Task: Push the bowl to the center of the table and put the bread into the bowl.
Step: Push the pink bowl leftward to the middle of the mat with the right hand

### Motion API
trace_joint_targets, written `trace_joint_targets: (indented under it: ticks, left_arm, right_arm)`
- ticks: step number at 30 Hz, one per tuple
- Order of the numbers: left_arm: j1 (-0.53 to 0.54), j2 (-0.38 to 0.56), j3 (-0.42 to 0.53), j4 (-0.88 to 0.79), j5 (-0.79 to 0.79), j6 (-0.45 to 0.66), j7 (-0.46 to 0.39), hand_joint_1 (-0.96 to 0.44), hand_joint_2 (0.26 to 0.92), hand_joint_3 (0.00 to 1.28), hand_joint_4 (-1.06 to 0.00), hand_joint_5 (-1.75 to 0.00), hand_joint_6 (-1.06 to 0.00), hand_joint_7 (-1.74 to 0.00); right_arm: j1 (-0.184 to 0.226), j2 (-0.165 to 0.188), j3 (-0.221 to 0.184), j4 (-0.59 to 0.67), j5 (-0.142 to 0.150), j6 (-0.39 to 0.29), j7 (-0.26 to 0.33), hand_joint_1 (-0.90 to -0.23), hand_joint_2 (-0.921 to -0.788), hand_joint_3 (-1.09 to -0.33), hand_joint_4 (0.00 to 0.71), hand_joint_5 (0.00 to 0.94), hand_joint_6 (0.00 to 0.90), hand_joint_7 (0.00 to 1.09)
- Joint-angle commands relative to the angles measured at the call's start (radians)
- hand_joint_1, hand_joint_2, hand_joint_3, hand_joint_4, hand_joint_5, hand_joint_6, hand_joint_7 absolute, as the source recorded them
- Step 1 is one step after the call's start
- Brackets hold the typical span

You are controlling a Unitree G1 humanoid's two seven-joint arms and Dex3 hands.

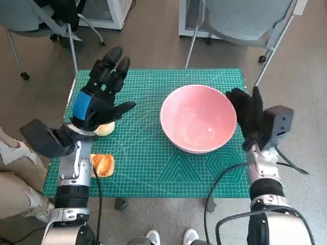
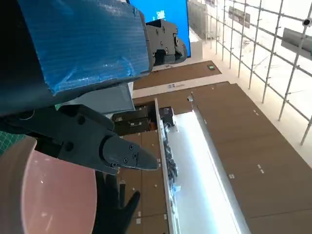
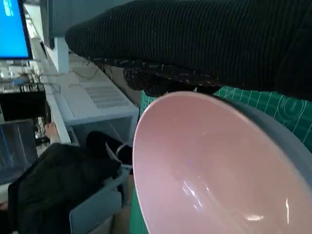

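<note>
Pink bowl (image 1: 199,118) on green mat (image 1: 153,168), right hand (image 1: 249,115) against its rim

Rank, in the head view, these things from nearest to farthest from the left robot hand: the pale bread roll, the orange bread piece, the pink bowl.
1. Pale bread roll: partly under the left robot hand.
2. Orange bread piece: nearer the robot, on the mat's left.
3. Pink bowl: on the right, beside the right robot hand.

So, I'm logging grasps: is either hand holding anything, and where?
Nothing is held. The left hand hovers open above the bread; the right hand rests against the bowl rim.
</note>
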Motion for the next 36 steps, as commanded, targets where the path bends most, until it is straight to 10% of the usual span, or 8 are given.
trace_joint_targets:
  ticks: [1, 17, 36]
  left_arm:
    - [0.013, 0.008, 0.003, -0.023, -0.002, 0.007, 0.005, -0.42, 0.921, 0.11, -0.05, 0.0, -0.04, -0.33]
    - [0.025, 0.005, 0.003, -0.043, -0.004, 0.015, 0.013, -0.43, 0.921, 0.11, -0.05, 0.0, -0.05, -0.34]
    - [0.03, 0.007, 0.004, -0.044, -0.004, 0.014, 0.011, -0.43, 0.921, 0.11, -0.05, 0.0, -0.04, -0.35]
  right_arm:
    - [-0.002, 0.025, 0.007, 0.006, -0.013, 0.006, -0.002, -0.634, -0.921, -0.877, 0.098, 0.013, 0.148, 0.03]
    - [-0.009, 0.066, 0.012, 0.008, -0.021, -0.002, 0.013, -0.726, -0.921, -0.838, 0.099, 0.006, 0.147, 0.03]
    - [-0.021, 0.112, 0.01, 0.003, -0.014, -0.008, 0.034, -0.649, -0.921, -0.843, 0.089, 0.001, 0.13, 0.02]
